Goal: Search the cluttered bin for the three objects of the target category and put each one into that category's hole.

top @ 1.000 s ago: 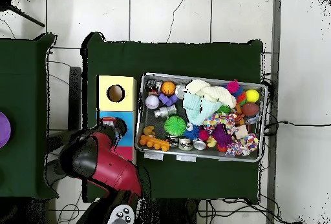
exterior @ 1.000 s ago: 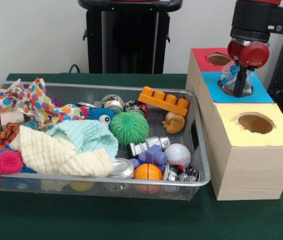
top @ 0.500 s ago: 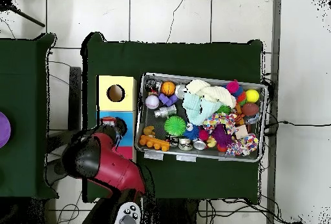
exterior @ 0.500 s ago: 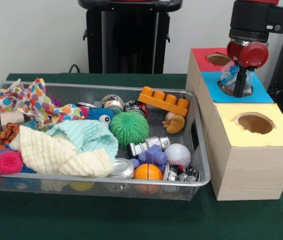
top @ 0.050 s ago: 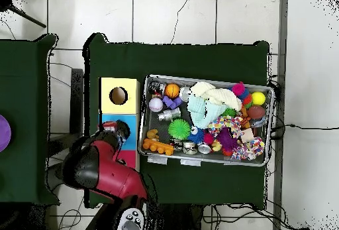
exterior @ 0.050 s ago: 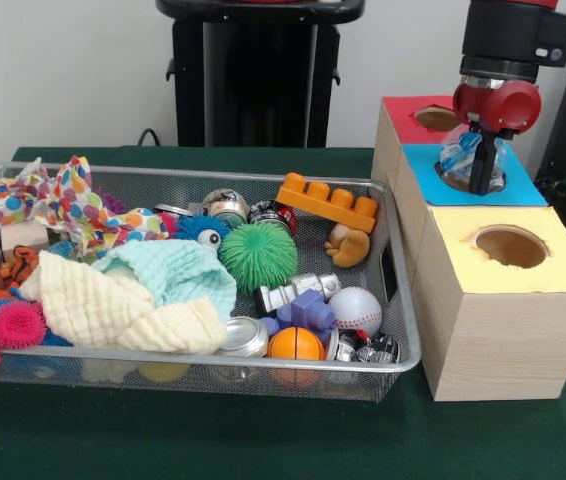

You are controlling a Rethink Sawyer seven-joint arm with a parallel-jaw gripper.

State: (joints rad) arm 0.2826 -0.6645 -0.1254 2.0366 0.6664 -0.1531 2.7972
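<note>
There the tool [exterior @ 0.050 s ago: 479, 160] hangs over the blue box's hole [exterior @ 0.050 s ago: 471, 178], clamped on a crumpled clear plastic bottle [exterior @ 0.050 s ago: 460, 156], beside the cluttered wire bin [exterior @ 0.050 s ago: 400, 300].

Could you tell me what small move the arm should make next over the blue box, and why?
Probably open the fingers. The gripper holds a crinkly clear-and-blue item right at the hole in the blue box, so letting go should drop it in.
</note>
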